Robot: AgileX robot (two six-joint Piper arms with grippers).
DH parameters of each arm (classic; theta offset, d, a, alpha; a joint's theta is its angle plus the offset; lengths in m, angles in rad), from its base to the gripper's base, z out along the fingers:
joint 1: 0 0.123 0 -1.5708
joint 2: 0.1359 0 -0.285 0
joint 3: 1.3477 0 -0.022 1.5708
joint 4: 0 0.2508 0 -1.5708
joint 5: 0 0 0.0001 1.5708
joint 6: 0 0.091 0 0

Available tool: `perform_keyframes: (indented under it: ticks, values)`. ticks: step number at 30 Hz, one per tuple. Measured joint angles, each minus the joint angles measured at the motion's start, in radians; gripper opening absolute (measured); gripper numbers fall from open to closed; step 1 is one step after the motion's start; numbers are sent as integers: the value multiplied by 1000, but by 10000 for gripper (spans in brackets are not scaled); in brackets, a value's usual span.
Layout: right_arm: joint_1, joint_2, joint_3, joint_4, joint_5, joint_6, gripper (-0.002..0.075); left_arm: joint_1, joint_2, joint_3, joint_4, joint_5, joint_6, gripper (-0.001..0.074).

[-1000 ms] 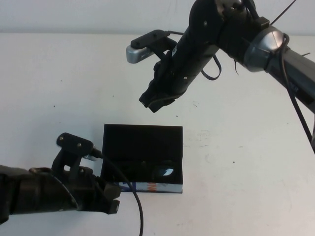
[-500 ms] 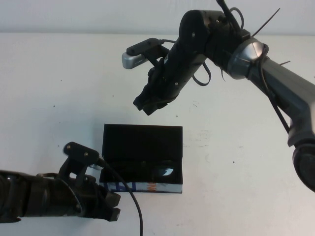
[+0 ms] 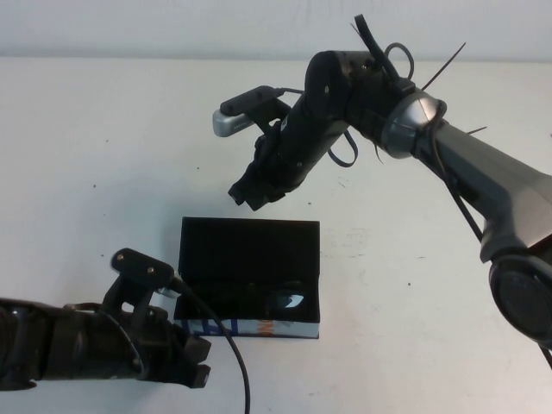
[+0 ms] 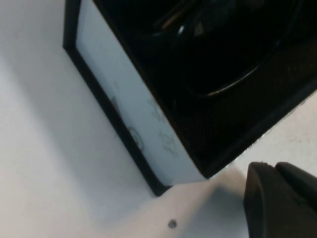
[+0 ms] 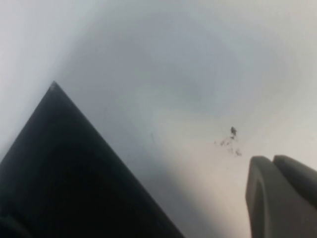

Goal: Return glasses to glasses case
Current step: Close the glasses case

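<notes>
The glasses case (image 3: 250, 243) lies open on the white table, lid raised at the back and white printed strip (image 3: 259, 328) facing me. The dark glasses (image 3: 278, 300) lie inside its tray, with one lens glinting. The left wrist view shows the glasses (image 4: 233, 64) in the black lining behind the white strip (image 4: 133, 109). My left gripper (image 3: 200, 362) is shut and empty, low by the case's front left corner, with its fingers (image 4: 262, 198) pressed together. My right gripper (image 3: 250, 194) hangs shut and empty above the table just behind the lid, whose corner (image 5: 64, 173) shows in the right wrist view.
The white table (image 3: 414, 285) is bare around the case. A black cable (image 3: 228, 345) from my left arm loops across the front left of the case. My right arm (image 3: 448, 164) reaches in from the right, over the table behind the case.
My right gripper has moved left and lower, towards the back of the lid. My left gripper sank slightly lower by the case's front corner, then held still.
</notes>
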Motion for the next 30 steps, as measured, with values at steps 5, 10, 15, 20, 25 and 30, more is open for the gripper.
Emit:
perform_keyframes:
  ticks: [5, 10, 15, 20, 25, 30]
  values:
    - [0, 12, 0, 16, -7, 0, -13, 0, 0, 0, 0, 0, 0, -1]
    - [0, 20, 0, 37, 18, 2, -13, 0, 0, 0, 0, 0, 0, -1]
    - [0, 20, 0, 51, 68, 2, -13, 0, 0, 0, 0, 0, 0, -1]
    - [0, 20, -18, 72, 120, 2, -13, 0, 0, 0, 0, -1, 2, -1]
    - [0, 20, -73, 80, 127, 4, -13, 0, 0, 0, 0, -1, 3, -1]
    - [0, 18, -83, 85, 130, 6, -13, 0, 1, 0, -2, -2, 4, -1]
